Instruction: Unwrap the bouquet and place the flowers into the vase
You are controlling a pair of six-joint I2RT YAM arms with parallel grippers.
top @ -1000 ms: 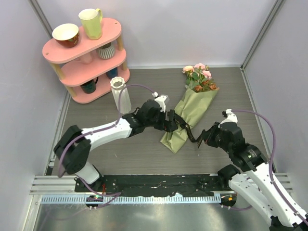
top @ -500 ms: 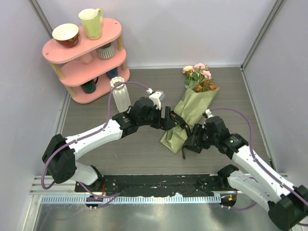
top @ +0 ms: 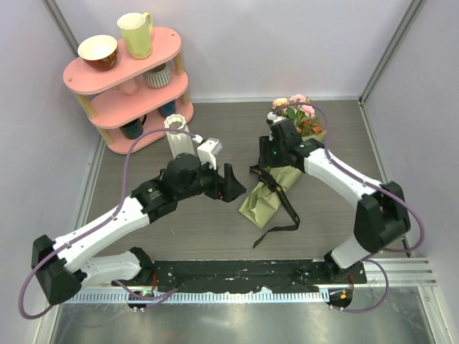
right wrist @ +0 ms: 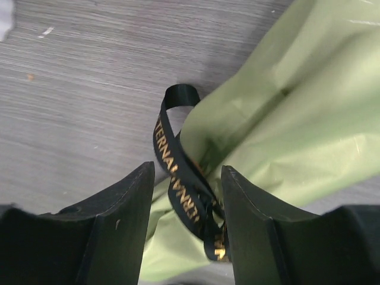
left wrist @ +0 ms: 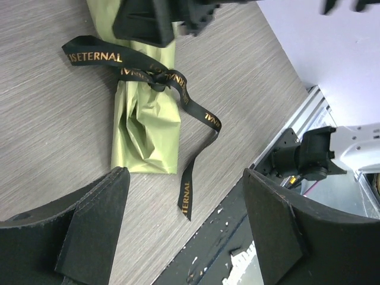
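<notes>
The bouquet (top: 283, 172) lies on the table, its olive-green paper (left wrist: 145, 124) pointing near-left and the flowers (top: 295, 111) at the far end. Its black ribbon (top: 288, 208) is still knotted round the paper (right wrist: 285, 119), and one long tail trails toward the near edge. My right gripper (right wrist: 189, 169) hangs open over the knot, a ribbon loop (right wrist: 178, 190) between its fingers, unclamped. My left gripper (top: 229, 185) is open and empty, just left of the bouquet's lower end. The ribbon tail (left wrist: 187, 190) lies to the right of my left gripper (left wrist: 185, 175). The vase (top: 178, 136) stands behind my left arm.
A pink three-tier shelf (top: 107, 107) stands at the far left, holding a yellow-green mug (top: 135, 34), a bowl (top: 98, 51) and a striped cup (top: 158, 74). The black strip (top: 237, 272) of the table's near edge lies close to the ribbon tail.
My right gripper let go of the ribbon end, opened, and swung from the bouquet's near right side up over the knot. My left arm drew back to the left.
</notes>
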